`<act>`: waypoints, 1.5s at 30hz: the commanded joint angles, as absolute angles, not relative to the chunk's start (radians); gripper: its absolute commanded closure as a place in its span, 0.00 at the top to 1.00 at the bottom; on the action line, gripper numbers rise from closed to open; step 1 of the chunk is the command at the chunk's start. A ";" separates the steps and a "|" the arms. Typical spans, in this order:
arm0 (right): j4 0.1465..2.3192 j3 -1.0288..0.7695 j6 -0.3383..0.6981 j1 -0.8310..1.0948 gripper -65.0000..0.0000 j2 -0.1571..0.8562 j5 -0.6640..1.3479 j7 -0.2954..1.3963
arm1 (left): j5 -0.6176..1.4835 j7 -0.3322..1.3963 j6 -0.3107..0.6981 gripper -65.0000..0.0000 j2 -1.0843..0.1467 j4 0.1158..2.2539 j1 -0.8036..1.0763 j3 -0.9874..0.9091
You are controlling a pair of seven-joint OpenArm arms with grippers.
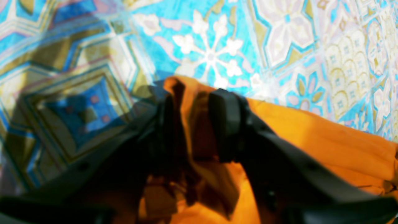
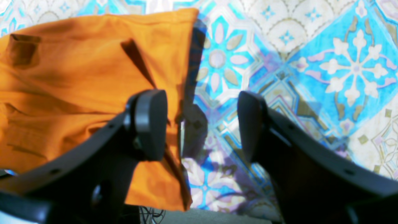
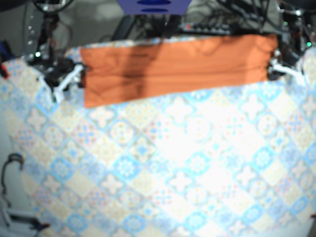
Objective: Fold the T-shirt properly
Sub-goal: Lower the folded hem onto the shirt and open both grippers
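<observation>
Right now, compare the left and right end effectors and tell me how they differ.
The left end effector is shut on the bunched T-shirt; the right end effector is open, gripping nothing. Orange cloth fills the left's jaws; patterned tablecloth shows between the right's. Both are black and sit at opposite ends of the shirt.
</observation>
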State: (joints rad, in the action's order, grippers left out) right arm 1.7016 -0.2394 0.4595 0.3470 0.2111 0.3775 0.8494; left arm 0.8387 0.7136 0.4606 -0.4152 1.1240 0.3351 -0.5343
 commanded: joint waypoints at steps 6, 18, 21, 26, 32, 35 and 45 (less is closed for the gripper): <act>1.719 -0.245 0.460 0.341 0.54 0.223 0.390 0.826 | 0.816 0.725 0.438 0.44 -0.432 1.130 0.351 -0.541; 1.716 -0.245 0.460 0.341 0.54 0.222 0.390 0.822 | 0.819 0.733 0.438 0.54 -0.476 1.138 0.355 -0.593; 1.712 -0.240 0.460 0.341 0.54 0.220 0.390 0.822 | 0.819 0.763 0.438 0.54 -0.476 1.194 0.381 -0.628; 1.721 -0.237 0.460 0.343 0.54 0.217 0.397 0.822 | 0.819 0.826 0.438 0.54 -0.475 1.268 0.406 -0.676; 1.765 -0.239 0.460 0.364 0.54 0.217 0.397 0.820 | 0.819 0.828 0.440 0.54 -0.479 1.303 0.432 -0.688; 1.796 -0.243 0.460 0.369 0.54 0.217 0.392 0.796 | 0.846 0.828 0.440 0.54 -0.479 1.360 0.455 -0.688; 1.837 -0.259 0.458 0.412 0.54 0.217 0.390 0.768 | 1.020 0.878 0.484 0.54 -0.509 1.415 0.527 -0.685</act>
